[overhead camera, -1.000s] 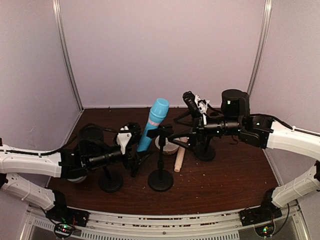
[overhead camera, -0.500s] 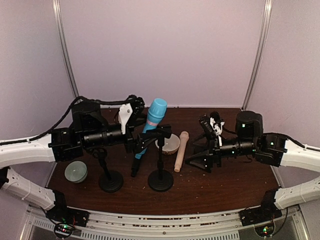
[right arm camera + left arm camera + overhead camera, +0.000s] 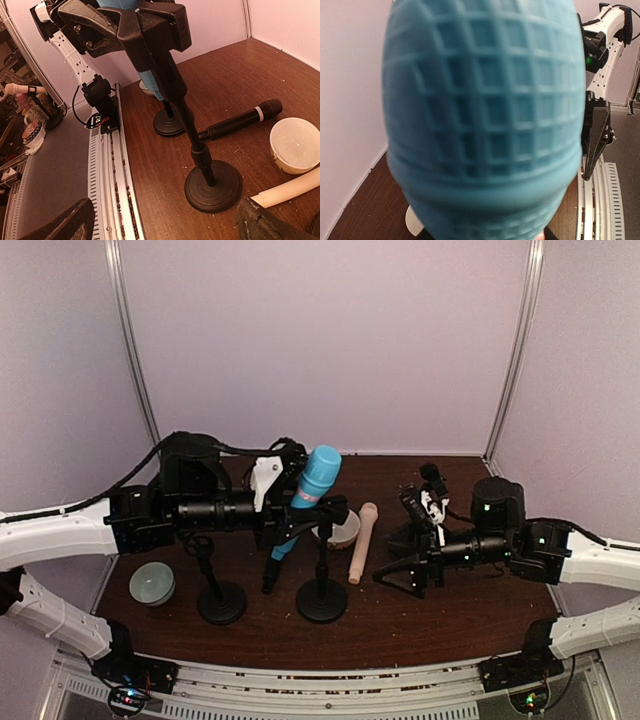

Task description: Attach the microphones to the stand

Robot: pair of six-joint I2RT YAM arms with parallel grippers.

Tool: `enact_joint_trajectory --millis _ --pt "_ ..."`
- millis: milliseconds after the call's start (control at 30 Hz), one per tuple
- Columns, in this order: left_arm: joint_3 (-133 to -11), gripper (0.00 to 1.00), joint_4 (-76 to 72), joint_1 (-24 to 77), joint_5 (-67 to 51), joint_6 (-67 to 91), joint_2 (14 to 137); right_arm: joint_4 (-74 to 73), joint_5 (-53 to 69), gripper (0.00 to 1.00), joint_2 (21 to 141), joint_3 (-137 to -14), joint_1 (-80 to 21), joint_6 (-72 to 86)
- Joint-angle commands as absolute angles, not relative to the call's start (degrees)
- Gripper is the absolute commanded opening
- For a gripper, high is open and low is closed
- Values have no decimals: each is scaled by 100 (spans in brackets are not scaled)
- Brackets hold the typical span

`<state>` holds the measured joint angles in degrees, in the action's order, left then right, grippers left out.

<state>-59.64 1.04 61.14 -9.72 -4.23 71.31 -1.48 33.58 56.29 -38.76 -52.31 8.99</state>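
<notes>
1. Up from stand-clip height a second ago: left gripper (image 3: pixel 295 508), at the neck of the light blue microphone (image 3: pixel 318 475); clamped or just close, impossible to tell.
2. Lower and back toward 4 o'clock: right gripper (image 3: pixel 405 543), spread wide, holding nothing.
3. That microphone leaning toward 1 o'clock at the clip of the middle stand (image 3: pixel 322 602).
4. Cream microphone (image 3: pixel 360 542) flat at the stand's 3 o'clock, black microphone (image 3: pixel 240 120) at its 9 o'clock.

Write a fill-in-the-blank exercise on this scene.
The tilted microphone at the middle stand is light ____.
The black microphone lies flat on the ____.
The cream-pink microphone lies beside a white ____.
The right gripper has its jaws ____.
Missing: blue; table; bowl; open.
</notes>
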Motion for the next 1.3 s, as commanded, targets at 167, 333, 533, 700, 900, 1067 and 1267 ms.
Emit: enact_joint_trajectory --millis 167,333,533,700,900,1067,1267 --pt "-7270 13 77 5722 -708 32 7022 -229 3211 100 5639 -4106 -5271 763" --pt "-7751 11 226 5609 265 -200 7061 -269 3129 100 5543 -4007 -5272 774" --pt "-8003 11 314 5011 1486 -320 7230 -133 3052 100 5341 -3751 -5275 937" --pt "-7505 11 -204 4179 1879 103 7095 -266 2811 100 5111 -3693 -5287 892" --pt "-7216 11 -453 3280 1432 512 7288 -286 2812 100 5094 -3667 -5291 927" --pt "-6984 10 -622 2980 1248 522 7565 -282 2795 100 5106 -3629 -5291 915" --pt "-6426 12 -1215 2923 1275 215 7660 -329 2703 100 5145 -3622 -5296 825"
